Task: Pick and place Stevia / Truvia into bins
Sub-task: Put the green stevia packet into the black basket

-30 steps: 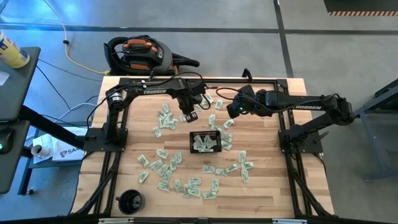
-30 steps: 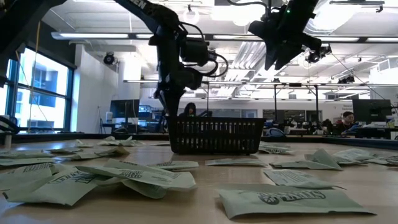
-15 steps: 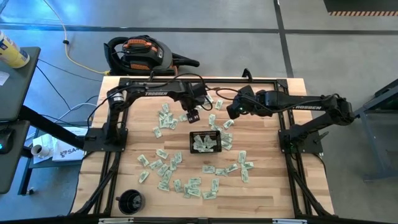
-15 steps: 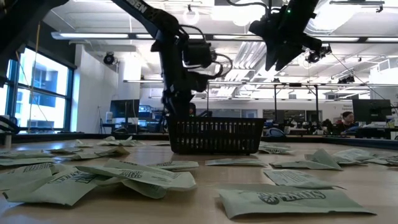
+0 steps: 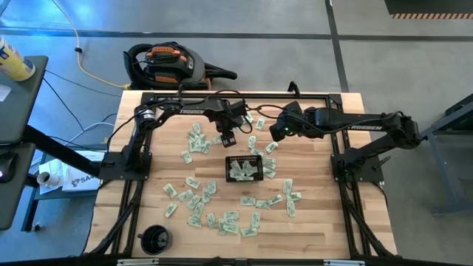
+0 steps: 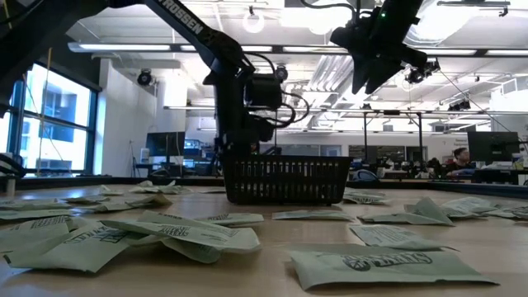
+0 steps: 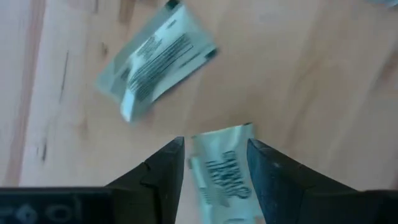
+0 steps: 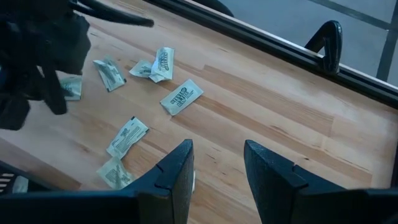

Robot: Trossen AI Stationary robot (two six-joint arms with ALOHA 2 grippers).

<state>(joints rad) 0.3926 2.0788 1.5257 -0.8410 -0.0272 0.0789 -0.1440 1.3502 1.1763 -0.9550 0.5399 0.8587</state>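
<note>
Pale green-and-white Stevia sachets (image 5: 194, 201) lie flat all over the wooden table. Some of them lie in the black mesh bin (image 5: 228, 168) at the table's middle, which also shows in the low view (image 6: 286, 180). My left gripper (image 5: 225, 139) points straight down just beyond the bin's far left corner. It is open, its fingers on either side of one sachet (image 7: 219, 167) lying on the wood. Another sachet (image 7: 155, 61) lies just past it. My right gripper (image 5: 275, 133) hangs open above the table, to the right of the left one, with nothing between its fingers (image 8: 217, 146).
A round black cup (image 5: 155, 238) stands at the near left corner. Black frame rails (image 5: 137, 155) run along the table's left and right sides. Loose sachets (image 8: 181, 97) lie under the right gripper. Bare wood shows right of the bin.
My left gripper has sunk toward the table beyond the bin's far left corner. In the low view its fingers have dropped behind the bin's wall. The right arm has kept still.
</note>
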